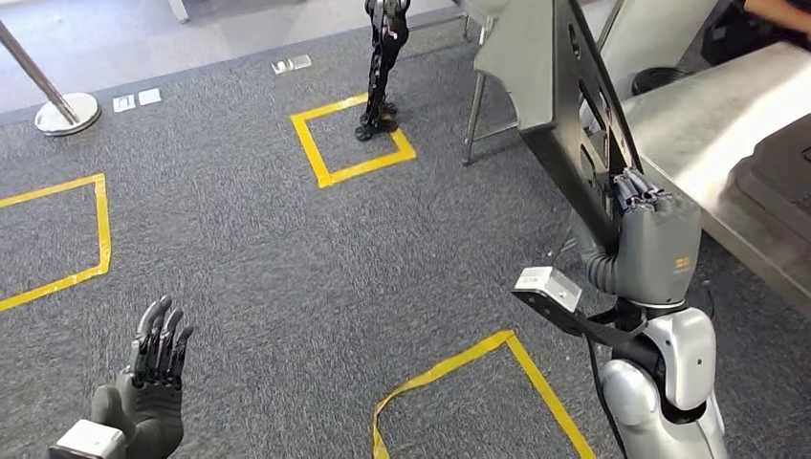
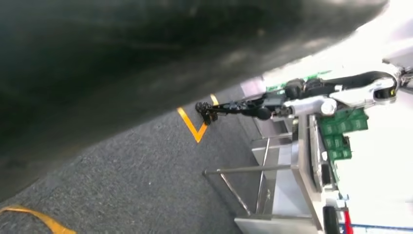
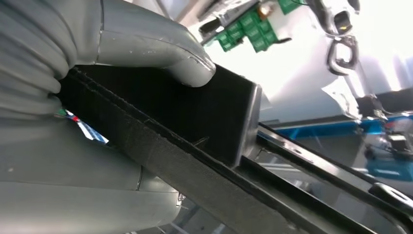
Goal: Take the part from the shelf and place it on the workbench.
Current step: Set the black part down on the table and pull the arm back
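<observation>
I have the part (image 1: 555, 86), a large flat grey metal panel with cut-outs, gripped in my right hand (image 1: 643, 206): the fingers wrap its lower edge, and in the right wrist view the thumb (image 3: 160, 53) presses flat on the dark face of the panel. The panel stands tilted upward and away from that hand, its top leaning out over the carpet. My left hand (image 1: 153, 368) holds nothing, fingers apart and pointing up, low and well off to the other side of the body from the load.

I judge the pick from the shelf as done and the carry as the step in hand. The table (image 1: 708, 124), a steel surface with a dark moulded part on it, lies just beyond the right hand on its outer side, close to the panel's edge. A person's arm (image 1: 775, 11) shows at the table's far corner.

Next I would need to swing the panel over the table, lower it flat and release, watching that its long upper end does not strike the table edge or the person.
</observation>
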